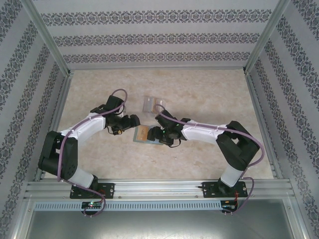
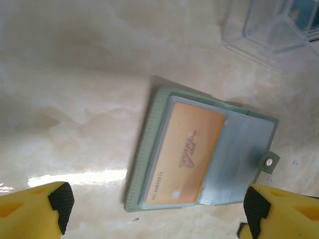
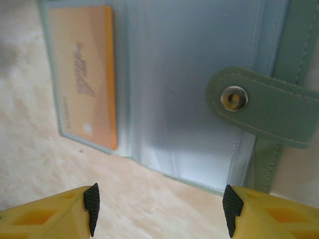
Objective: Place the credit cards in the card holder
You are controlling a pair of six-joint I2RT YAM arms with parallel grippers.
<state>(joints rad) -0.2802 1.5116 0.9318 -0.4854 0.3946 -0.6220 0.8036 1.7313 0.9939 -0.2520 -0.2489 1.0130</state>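
The sage-green card holder (image 2: 149, 149) lies open on the table, left of centre (image 1: 137, 138). An orange credit card (image 2: 192, 152) sits in its left clear sleeve (image 3: 89, 74). The clear sleeve on the right (image 3: 189, 89) looks bare, and the snap tab (image 3: 234, 98) lies across the right edge. My left gripper (image 2: 158, 209) hovers open just off the holder's left edge, its pads (image 2: 61, 203) wide apart. My right gripper (image 3: 161, 211) is open too, just off the holder's edge over bare table, with nothing between its pads (image 3: 92, 206).
A clear plastic box (image 1: 152, 104) stands just behind the holder, with something blue inside (image 2: 304, 15). Patterned walls and metal posts enclose the beige table (image 1: 209, 94). The two arms meet by the holder near the table's middle.
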